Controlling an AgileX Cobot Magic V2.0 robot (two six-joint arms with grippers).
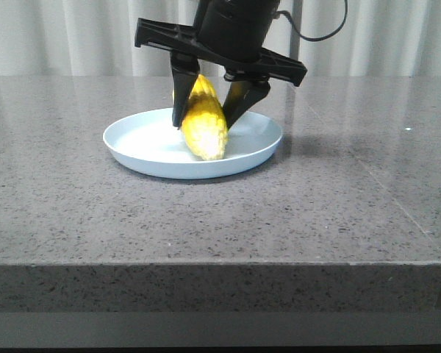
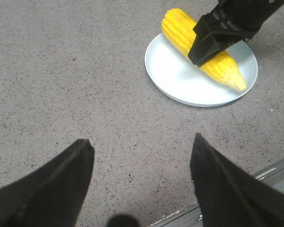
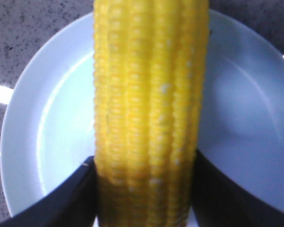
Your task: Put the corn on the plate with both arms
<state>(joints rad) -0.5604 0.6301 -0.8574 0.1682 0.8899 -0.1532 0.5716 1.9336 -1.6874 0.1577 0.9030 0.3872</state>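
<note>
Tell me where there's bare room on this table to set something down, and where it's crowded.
Bare tabletop lies between the plate and the table's front edge, and to both sides of the plate. The left gripper hovers open over bare surface. It is crowded at the plate, where the right gripper is letting go of the corn.

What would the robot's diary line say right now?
right gripper: letting go of corn | corn: over plate | left gripper: open, holding nothing

Grey speckled stone table (image 1: 220, 206), thick front edge, faint seam running back on its right side. Directly on it: pale blue plate (image 1: 143, 147), round, shallow, near centre.
</note>
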